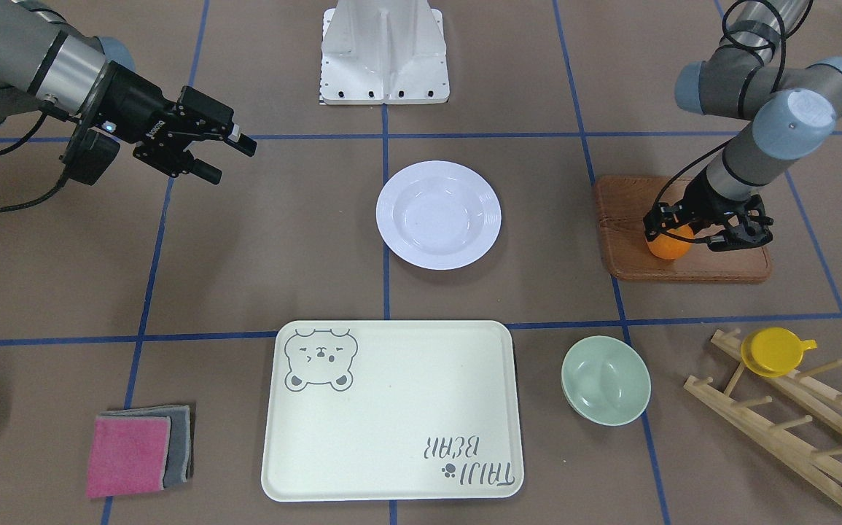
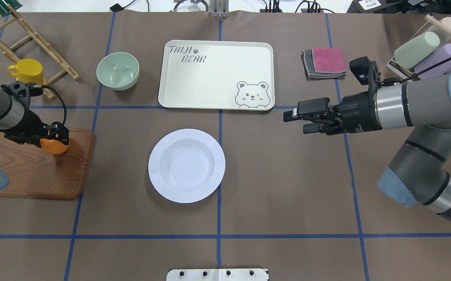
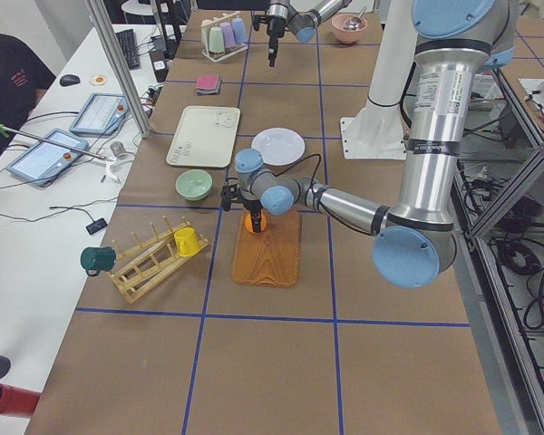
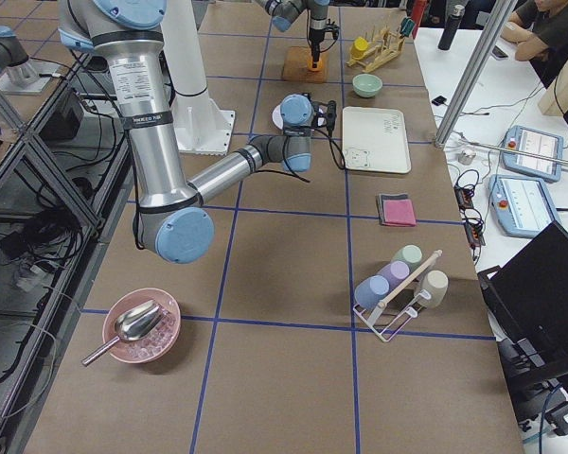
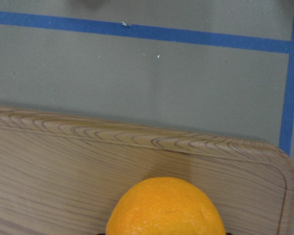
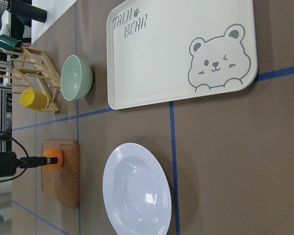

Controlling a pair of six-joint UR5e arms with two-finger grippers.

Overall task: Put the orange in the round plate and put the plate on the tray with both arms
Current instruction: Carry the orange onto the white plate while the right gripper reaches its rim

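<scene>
Front view first: the orange [image 1: 668,245] is clamped in the left gripper [image 1: 672,235] over the wooden board [image 1: 690,271]. Whether it's sitting on the wood or just off it can't be told. The plate [image 1: 439,215] is parked in the middle of the surface [image 1: 246,255] with nothing in it. The tray [image 1: 391,415] is laid nearer the camera. The right gripper [image 1: 229,159] is held off to the side, jaws spread wide, nothing gripped.

Overhead: the orange [image 2: 53,147] is pinched by the left gripper [image 2: 55,139] near the board's [image 2: 41,175] far edge. The plate [image 2: 186,166] is placed between board and right gripper [image 2: 296,121], and the tray [image 2: 209,74] lies just beyond it, not touching.

Left side view: the orange [image 3: 255,223] is seen at the board end nearer the plate [image 3: 277,145].

Right side view: the orange [image 4: 314,63] is only a far-off speck.

Left wrist: the bottom of the frame is filled by the orange [image 5: 166,208], with wood grain [image 5: 63,166] behind it.

Right wrist: tray [image 6: 176,54] and plate [image 6: 137,191] are looked down on, and the orange [image 6: 51,159] is spotted far back.
</scene>
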